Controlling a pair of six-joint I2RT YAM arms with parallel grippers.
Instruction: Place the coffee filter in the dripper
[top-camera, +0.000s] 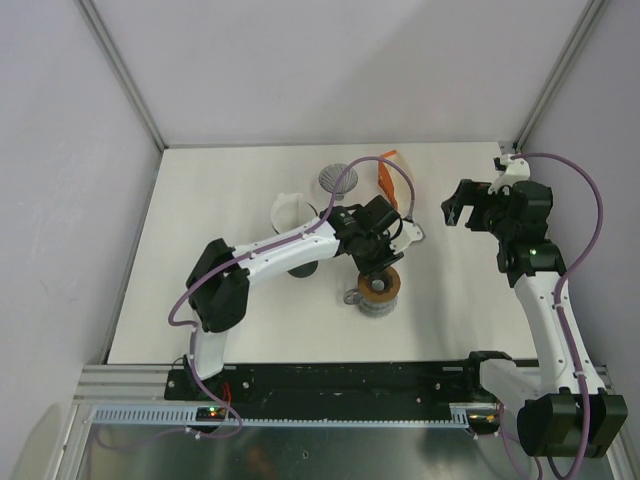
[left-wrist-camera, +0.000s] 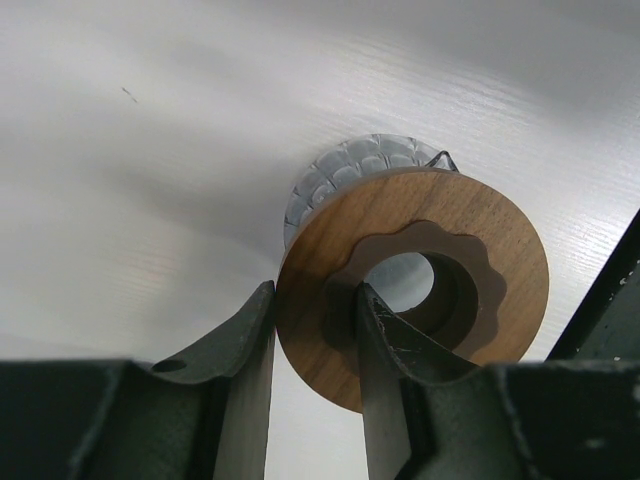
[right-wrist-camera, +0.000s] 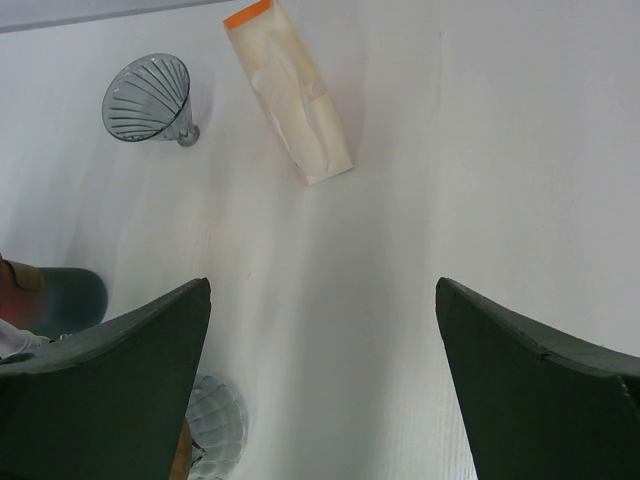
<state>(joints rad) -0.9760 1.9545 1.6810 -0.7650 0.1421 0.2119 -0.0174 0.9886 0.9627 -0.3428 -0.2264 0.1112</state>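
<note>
dripper (left-wrist-camera: 345, 170): ribbed glass, round wooden collar (left-wrist-camera: 500, 250) | left fingers (left-wrist-camera: 240, 360) clamp collar rim | right fingers (right-wrist-camera: 110, 370) wide, empty

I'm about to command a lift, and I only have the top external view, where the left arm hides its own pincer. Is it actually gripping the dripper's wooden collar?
Observer: Yes. In the left wrist view, the left pincer is shut on the wooden collar, with one jaw outside the rim and the other in the centre hole.
Operator: Is the right pincer carrying anything?
Observer: No. In the right wrist view, the right pincer is open with nothing between its jaws.
Operator: What is the orange thing at the back, behind the cable?
Observer: It is the orange end of a cream paper packet, probably the coffee filter. The packet lies flat beside a ribbed grey cone and does not touch it.
</note>
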